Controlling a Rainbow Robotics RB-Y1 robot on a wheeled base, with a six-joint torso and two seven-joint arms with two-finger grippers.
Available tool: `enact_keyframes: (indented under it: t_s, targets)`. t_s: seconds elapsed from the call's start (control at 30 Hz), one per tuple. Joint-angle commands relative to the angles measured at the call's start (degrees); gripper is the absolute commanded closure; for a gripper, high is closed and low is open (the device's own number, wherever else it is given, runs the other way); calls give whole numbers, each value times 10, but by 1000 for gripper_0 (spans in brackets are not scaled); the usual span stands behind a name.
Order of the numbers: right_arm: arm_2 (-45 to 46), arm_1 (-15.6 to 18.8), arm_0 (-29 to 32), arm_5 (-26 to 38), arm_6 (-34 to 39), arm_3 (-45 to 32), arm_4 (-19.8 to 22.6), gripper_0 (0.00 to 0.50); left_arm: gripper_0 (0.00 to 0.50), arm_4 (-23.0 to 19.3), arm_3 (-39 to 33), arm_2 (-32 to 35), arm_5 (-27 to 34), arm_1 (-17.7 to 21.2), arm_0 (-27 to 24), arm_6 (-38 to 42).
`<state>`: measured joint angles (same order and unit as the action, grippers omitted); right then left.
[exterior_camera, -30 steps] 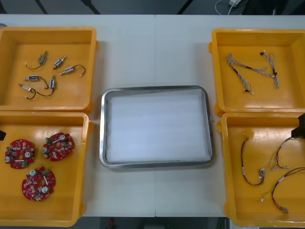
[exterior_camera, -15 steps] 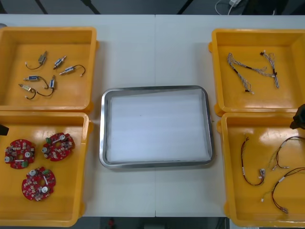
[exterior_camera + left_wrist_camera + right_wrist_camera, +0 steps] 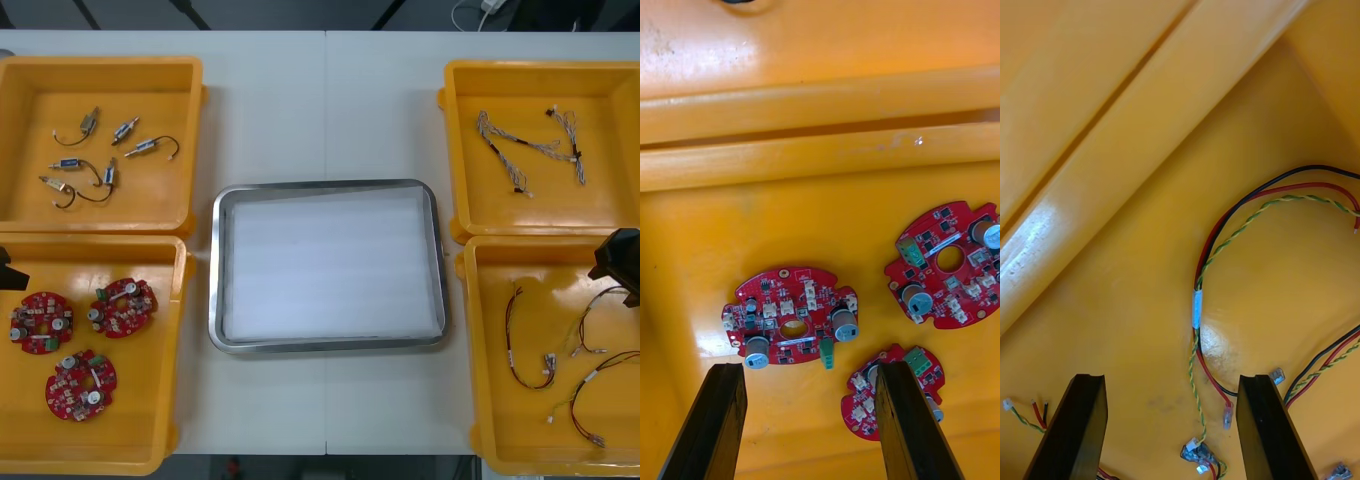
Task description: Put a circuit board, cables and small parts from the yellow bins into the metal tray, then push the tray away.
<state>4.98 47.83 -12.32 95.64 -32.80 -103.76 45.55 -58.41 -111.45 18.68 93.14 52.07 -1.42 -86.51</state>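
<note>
Right tool [image 3: 1172, 382] hovers inside the four o'clock bin [image 3: 480, 350], counting from the metal tray [image 3: 215, 300]. Its fingers are spread wide, and the red and yellow cables [image 3: 1199, 300] lie on the bin floor just beyond the tips. Left tool [image 3: 809, 371] hangs over the eight o'clock bin [image 3: 150, 440], spread as well, with three circuit boards [image 3: 801, 289] flat on the floor below. The tray sits mid-worktop [image 3: 330, 100], white inside. Small metal parts [image 3: 95, 160] rest in the ten o'clock bin [image 3: 100, 62], and twisted blue and white cables [image 3: 525, 150] lie in the two o'clock bin [image 3: 460, 120]
</note>
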Motion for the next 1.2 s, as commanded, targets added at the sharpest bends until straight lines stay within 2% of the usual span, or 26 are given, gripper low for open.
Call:
enact_keyframes:
  t_s: [0.03,0.23,0.57,0.8,1.2]
  targets:
    - [0,13,5,-20,9,-5,9,0,0,-4,-4,-4,-32,28,41,30]
    - [0,9,28,-53,3,-4,10,0,0,-6,-4,-11,-44,28,54,31]
    - [0,-6,52,-66,-10,-4,-6,0,0,6,-4,-34,-77,12,69,36]
    - [0,-24,69,-89,-25,-4,-21,0,0,13,-4,-34,-107,-4,89,38]
    - [-1,-53,84,-109,-46,-4,-52,0,0,29,-4,-51,-119,-29,91,42]
